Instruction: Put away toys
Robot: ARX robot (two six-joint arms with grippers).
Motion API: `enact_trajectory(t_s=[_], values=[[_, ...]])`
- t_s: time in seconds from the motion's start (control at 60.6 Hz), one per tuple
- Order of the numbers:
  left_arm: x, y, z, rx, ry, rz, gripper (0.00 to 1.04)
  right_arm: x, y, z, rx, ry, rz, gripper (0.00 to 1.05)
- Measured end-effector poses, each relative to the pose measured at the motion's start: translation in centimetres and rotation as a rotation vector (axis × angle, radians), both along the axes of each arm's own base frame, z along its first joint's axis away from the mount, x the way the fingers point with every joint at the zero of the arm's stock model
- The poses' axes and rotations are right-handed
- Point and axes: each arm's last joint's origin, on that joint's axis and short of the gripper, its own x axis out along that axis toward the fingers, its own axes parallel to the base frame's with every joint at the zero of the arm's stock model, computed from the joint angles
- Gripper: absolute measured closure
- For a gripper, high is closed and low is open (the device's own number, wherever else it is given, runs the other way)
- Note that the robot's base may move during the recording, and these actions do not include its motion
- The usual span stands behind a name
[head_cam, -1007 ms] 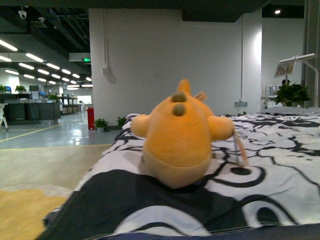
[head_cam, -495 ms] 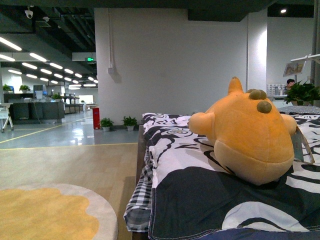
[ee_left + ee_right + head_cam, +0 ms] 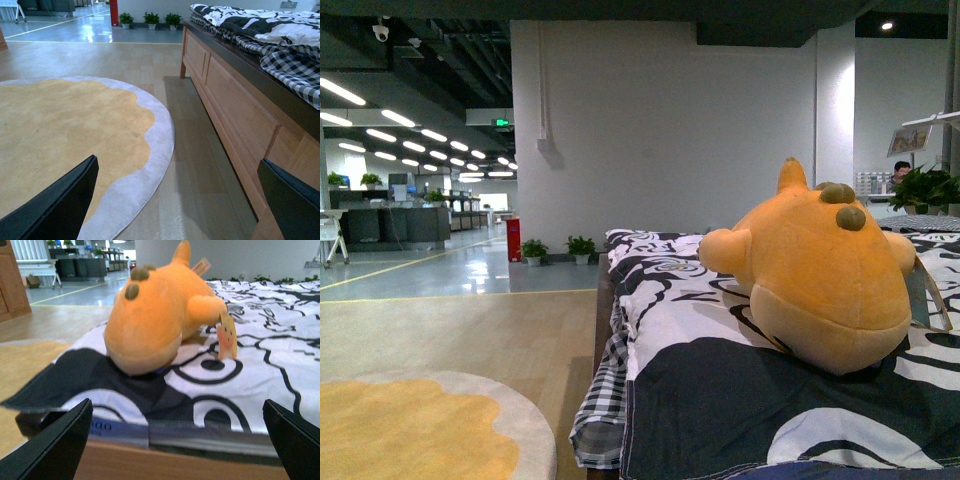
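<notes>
Orange plush toy (image 3: 825, 275) lies on patterned bedspread (image 3: 720, 400), rug (image 3: 410, 430) nearby.

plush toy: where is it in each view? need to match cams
Front: plush toy right of centre, on the black-and-white bedspread.
Left wrist: not in it; rug and bed frame show.
Right wrist: mid-frame, on the bedspread near its edge.
Shared landmark: the bedspread, in all three.
</notes>
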Motion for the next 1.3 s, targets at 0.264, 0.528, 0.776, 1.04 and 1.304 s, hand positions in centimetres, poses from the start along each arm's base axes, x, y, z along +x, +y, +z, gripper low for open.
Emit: enact_trajectory(t_s=[0.264, 0.528, 0.776, 1.04, 1.304], values=[[0.0, 0.0, 0.0, 0.0, 0.0, 0.0, 0.06, 8.4, 3.4, 3.6, 0.016, 0.049, -0.037, 0.0], [0.0, 0.0, 0.0, 0.0, 0.0, 0.0, 0.06, 12.9, 5.9, 4.2, 0.003, 0.117, -0.091, 0.0], [0.0, 0.0, 0.0, 0.0, 0.0, 0.0, 0.06, 16.3, 6.0, 1.9, -0.037, 0.209, -0.223, 0.0], [0.0, 0.0, 0.0, 0.0, 0.0, 0.0, 0.06, 16.8, 4.8, -0.1, -0.043, 0.265, -0.276, 0.0], [0.0, 0.0, 0.0, 0.0, 0.0, 0.0, 0.06, 16.7, 5.4, -2.8, -0.038, 0.349, -0.22, 0.0]])
